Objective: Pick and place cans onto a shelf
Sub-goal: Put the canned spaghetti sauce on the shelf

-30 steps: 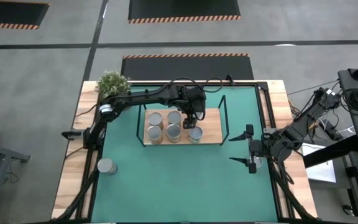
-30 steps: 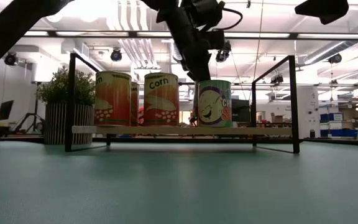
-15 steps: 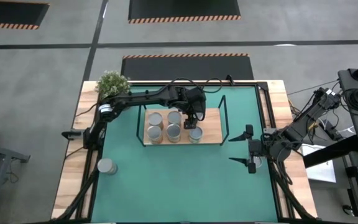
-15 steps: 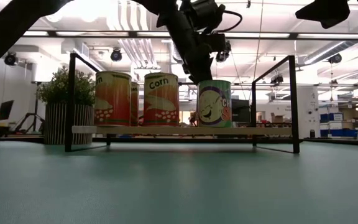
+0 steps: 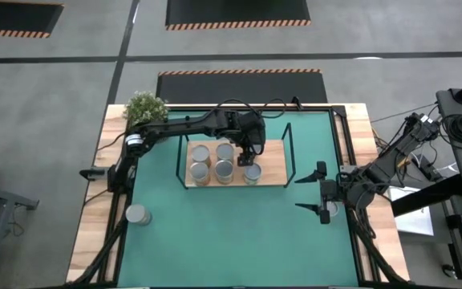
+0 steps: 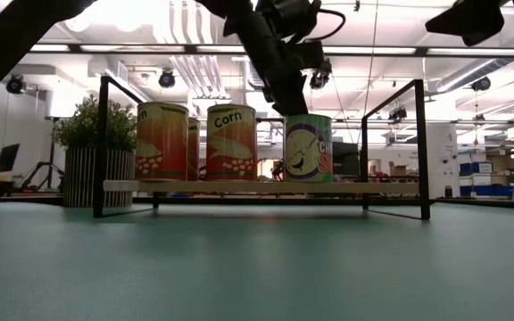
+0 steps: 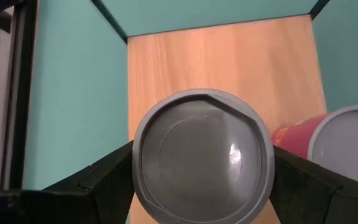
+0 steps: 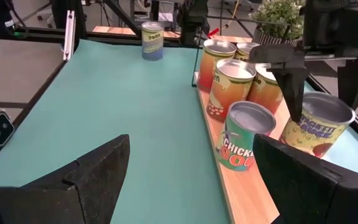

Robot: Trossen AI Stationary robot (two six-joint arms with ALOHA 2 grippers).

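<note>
A potted plant point(image 5: 144, 107) stands just inside the far left corner of the green mat point(image 5: 231, 225). Relative to that mat, black floor panels edged in orange-and-black hazard stripes point(image 5: 239, 82) lie beyond its far edge, and a cluttered equipment stand with cables point(image 5: 459, 136) sits off its right side.
</note>
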